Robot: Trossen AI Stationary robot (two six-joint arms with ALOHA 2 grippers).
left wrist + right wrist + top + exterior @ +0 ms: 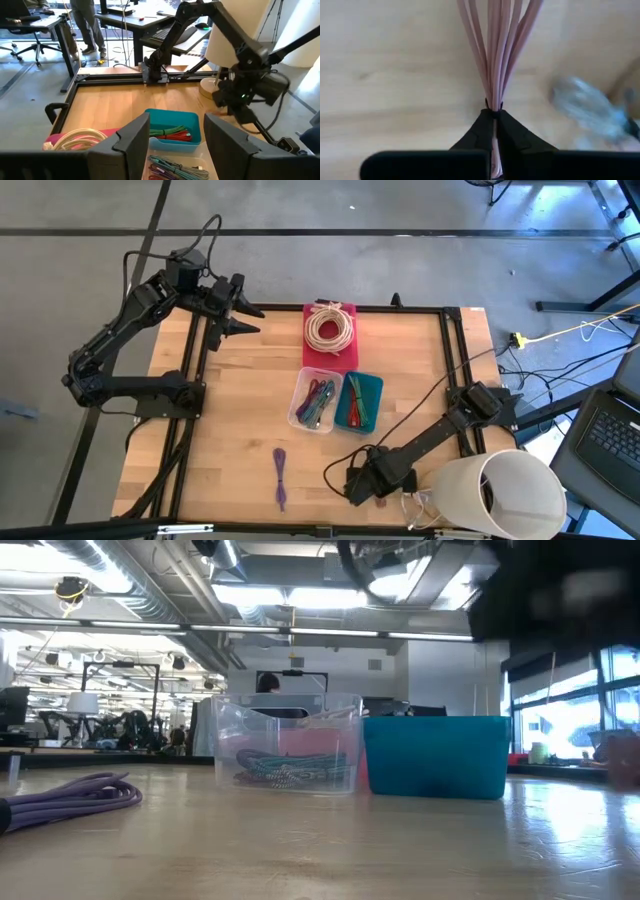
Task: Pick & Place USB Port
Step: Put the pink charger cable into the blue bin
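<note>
The right gripper, at the near right of the desk, is clenched on a bundled pink cable, whose strands fan out from the fingertips across the gripper's own axis. The sorting bins, a clear container and a teal container, are seen toward the desk's middle, ahead-left of this arm, with a pink tray of coiled white cable beyond. A purple cable lies apart. The left gripper is held released over the far left edge

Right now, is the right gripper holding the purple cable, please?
No, the purple cable lies loose on the table, while the right gripper is shut on a pink cable bundle.
</note>
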